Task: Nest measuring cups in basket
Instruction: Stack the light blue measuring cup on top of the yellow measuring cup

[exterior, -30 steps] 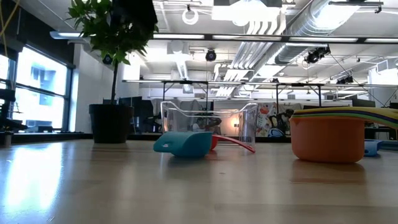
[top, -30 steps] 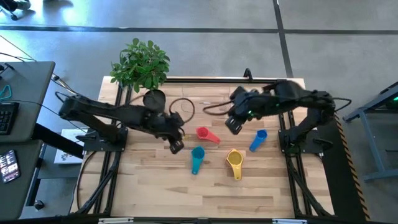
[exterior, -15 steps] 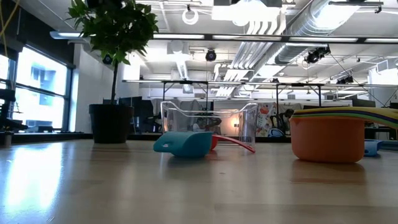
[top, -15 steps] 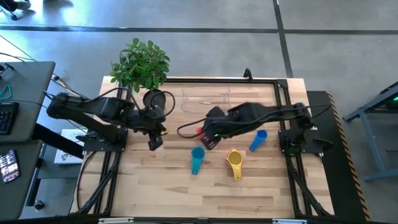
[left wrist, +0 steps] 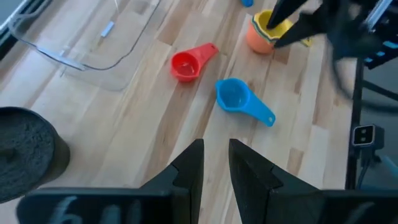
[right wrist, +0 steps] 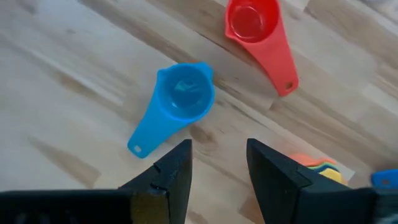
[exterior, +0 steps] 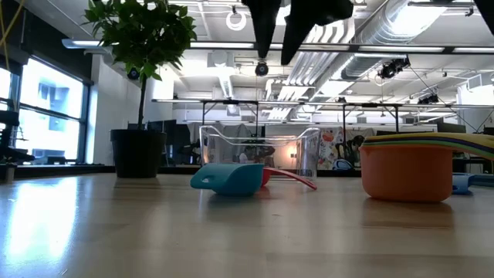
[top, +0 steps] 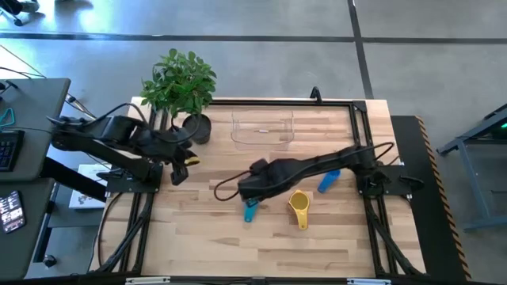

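Low view, near to far. The stacked cups (exterior: pixel 407 171), an orange scoop with yellow and green rims nested inside it, stand closest at the right of the frame. The teal cup (exterior: pixel 228 178) sits mouth up at centre, the red cup (exterior: pixel 287 178) just behind it, and the clear basket (exterior: pixel 260 151) stands beyond both, ahead of the dark plant pot (exterior: pixel 137 152) at left.

High view. The right gripper (top: pixel 252 188) hangs at frame centre directly over the teal and red cups, its fingers parted to a medium gap. The left gripper (top: pixel 179 164) waits at centre left, near the plant, fingers narrowly apart. The blue cup (top: pixel 328 179) lies right of centre, and the basket sits at upper centre, well apart from all cups.

Right wrist view. The teal cup lies mouth up beyond the fingertips (right wrist: pixel 173 177).

Handling, as a judgement: the cups appear to be light, rigid, smooth plastic, likely to skid or tip when nudged. The short flat handle, or one bowl wall pinched across the rim, offers the surest hold; a gentle squeeze should suffice. The basket looks light enough to slide if struck.
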